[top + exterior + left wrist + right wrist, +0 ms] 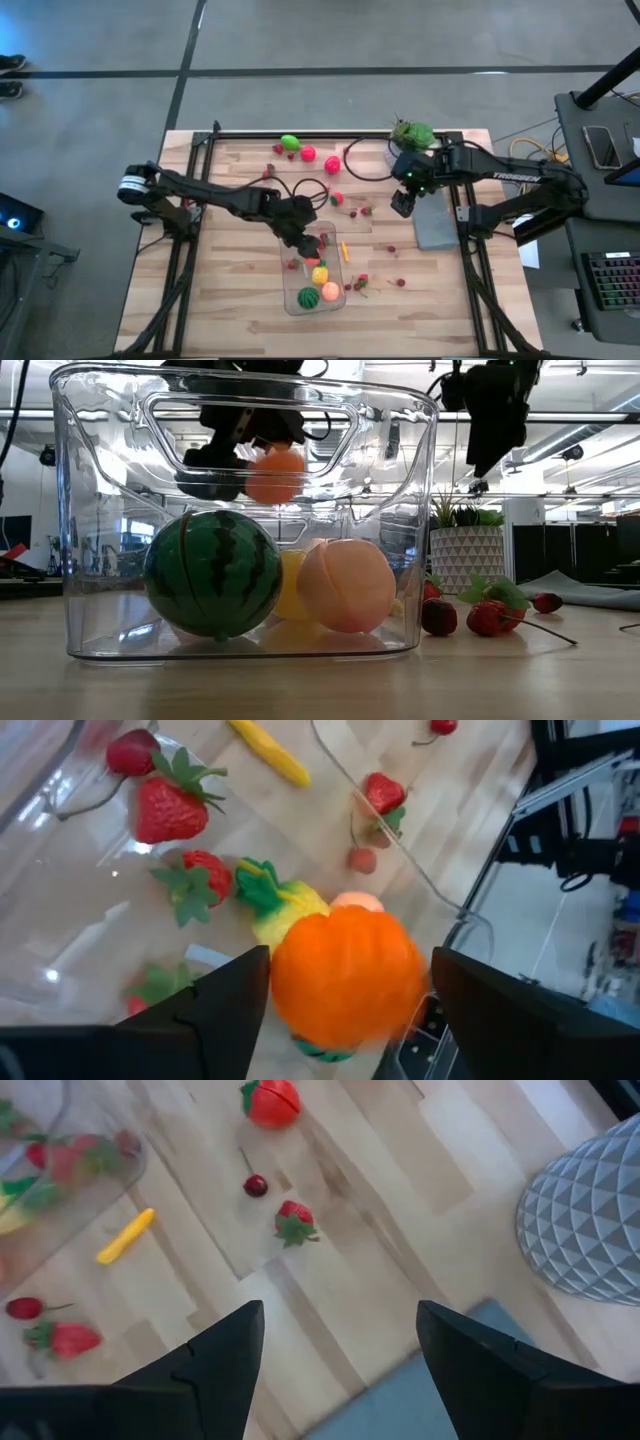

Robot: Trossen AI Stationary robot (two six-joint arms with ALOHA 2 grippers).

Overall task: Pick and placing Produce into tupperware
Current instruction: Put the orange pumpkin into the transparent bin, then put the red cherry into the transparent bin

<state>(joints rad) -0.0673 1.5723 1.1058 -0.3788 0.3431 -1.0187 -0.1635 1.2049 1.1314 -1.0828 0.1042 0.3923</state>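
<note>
"TROSSEN" reads on the right arm, right of frame. Left gripper (pixel 345 985) grasps an orange pumpkin (pixel 345 975) above the clear container (pixel 300 300), lower centre. Right gripper (pixel 340 1355) released, empty, over the wood table (pixel 220 300); office behind.

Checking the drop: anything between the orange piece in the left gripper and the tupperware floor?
Yes, other fruit. The left gripper holds the orange piece above the open tupperware. Below lie a pineapple, strawberries and a watermelon, with bare floor beside them.
</note>
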